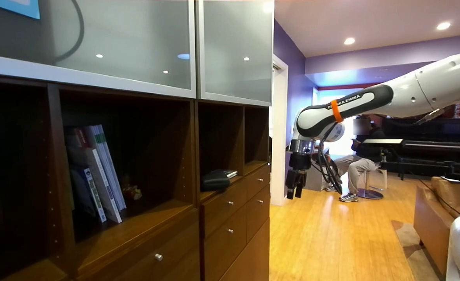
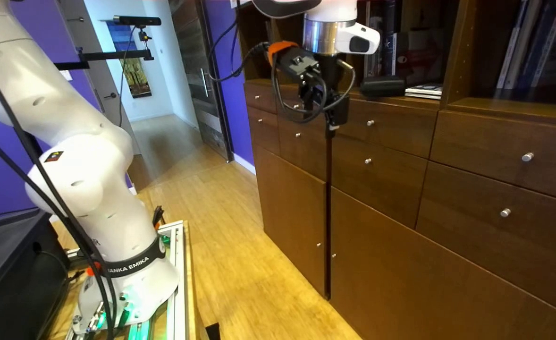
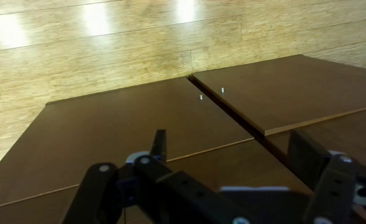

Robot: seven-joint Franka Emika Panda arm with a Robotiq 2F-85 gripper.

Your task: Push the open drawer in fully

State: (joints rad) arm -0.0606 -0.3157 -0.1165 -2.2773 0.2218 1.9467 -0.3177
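The cabinet has matching dark brown drawer fronts with small silvery knobs. No tan box sides show, and no drawer stands clearly open. An upper drawer point(image 1: 219, 212) below a black pouch seems to stand out very slightly in an exterior view. It also shows in an exterior view point(image 2: 396, 134), where it looks nearly flush. My gripper point(image 1: 295, 192) points down, away from the cabinet front, and touches nothing visible. In an exterior view the gripper point(image 2: 324, 113) overlaps the dark gap between cabinet columns. In the wrist view the gripper point(image 3: 228, 146) is open and empty, with its fingers wide apart.
Lower doors point(image 3: 117, 127) and a wood floor point(image 3: 133, 53) show below the gripper. Open shelves hold books point(image 1: 101, 171) and the black pouch point(image 1: 215, 180). Frosted glass doors point(image 1: 136, 47) are above. A person point(image 1: 357, 160) sits farther back. A couch point(image 1: 435, 218) stands at the right.
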